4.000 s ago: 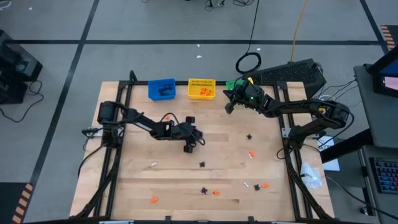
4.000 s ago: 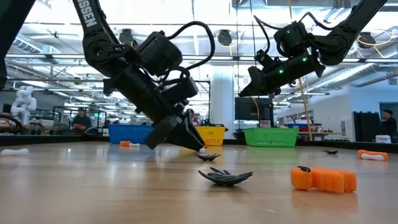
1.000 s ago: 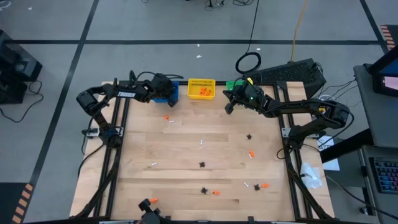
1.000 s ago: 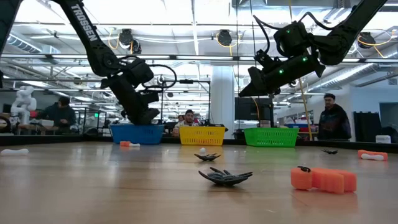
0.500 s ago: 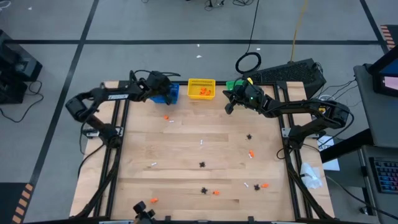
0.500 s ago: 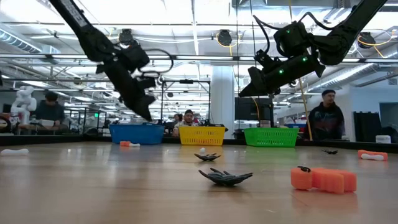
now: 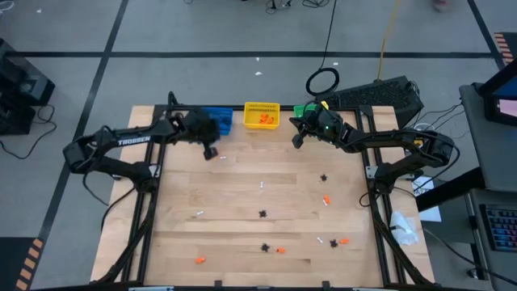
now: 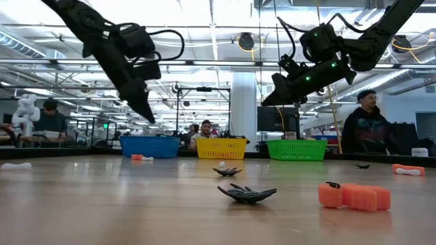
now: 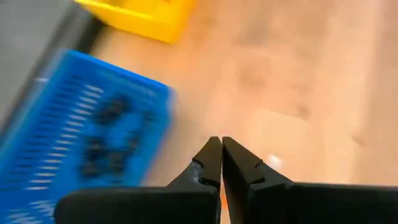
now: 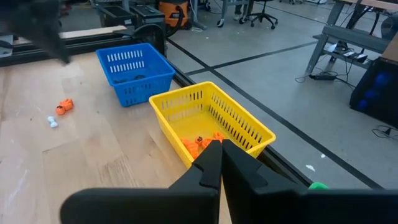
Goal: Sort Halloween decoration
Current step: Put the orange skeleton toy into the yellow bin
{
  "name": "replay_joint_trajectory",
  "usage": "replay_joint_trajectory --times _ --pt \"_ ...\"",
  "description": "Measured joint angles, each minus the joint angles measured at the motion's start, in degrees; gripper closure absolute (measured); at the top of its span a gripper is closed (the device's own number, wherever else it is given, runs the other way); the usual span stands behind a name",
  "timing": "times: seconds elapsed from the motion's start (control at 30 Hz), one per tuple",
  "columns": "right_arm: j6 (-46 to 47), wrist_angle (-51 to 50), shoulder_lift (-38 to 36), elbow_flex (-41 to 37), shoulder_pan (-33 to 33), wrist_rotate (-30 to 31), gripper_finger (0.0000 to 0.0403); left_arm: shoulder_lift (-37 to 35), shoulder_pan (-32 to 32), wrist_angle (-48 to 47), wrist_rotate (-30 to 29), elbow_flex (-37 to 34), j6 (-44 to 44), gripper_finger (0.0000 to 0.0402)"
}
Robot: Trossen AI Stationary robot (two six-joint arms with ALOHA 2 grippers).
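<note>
left tool (image 7: 209,151) is hanging above the worktop (image 7: 242,210) just in front of the blue bin (image 7: 220,118), fingers pressed together, nothing showing between them in the left wrist view. dark spidery pieces are lying in the blue bin. just beside this tool, on its inner side, an orange trinket (image 10: 64,106) and a small white one (image 10: 53,122) are resting on the wood, seen best from the right wrist view. judging these the nearest loose pieces, and the left arm far nearer to them than the right.

middle of the worktop: the halloween decoration is lying scattered, well apart. a white piece (image 7: 263,184), a black spider (image 7: 262,214), another black one (image 7: 264,247) with an orange piece (image 7: 280,250) beside it, an orange one (image 7: 199,260) near the front edge. the yellow bin (image 7: 262,114) is holding orange pieces.

right side: a black spider (image 7: 323,177), an orange piece (image 7: 325,200), then a white and an orange one (image 7: 342,241) close together. right tool (image 7: 296,139) is waiting in the air by the green bin (image 7: 300,110), fingers shut and empty.

the orange pair's long axis is hard to read; the left tool would need to open and drop almost straight down, slightly inward.
</note>
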Motion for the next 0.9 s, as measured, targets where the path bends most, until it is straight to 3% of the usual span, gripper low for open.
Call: replay_joint_trajectory --times 0.23,0.57,0.7,0.9 --pt "0.0 -0.06 0.01 0.0 -0.02 0.0 0.0401 0.21 -2.17 2.26 2.94 -4.51 -2.92 0.0397" --pt "0.45 -0.07 0.0 0.0 -0.02 0.0 0.0401 4.71 -1.28 9.56 -2.07 -7.64 -4.83 0.0396" --pt "0.61 -0.37 0.0 0.0 -0.02 0.0 0.0401 6.65 1.29 13.26 -6.96 -7.64 -4.9 0.0396" --pt "0.52 -0.38 0.02 0.0 -0.02 0.0 0.0401 8.46 5.71 17.55 -7.2 -7.64 -4.92 0.0396"
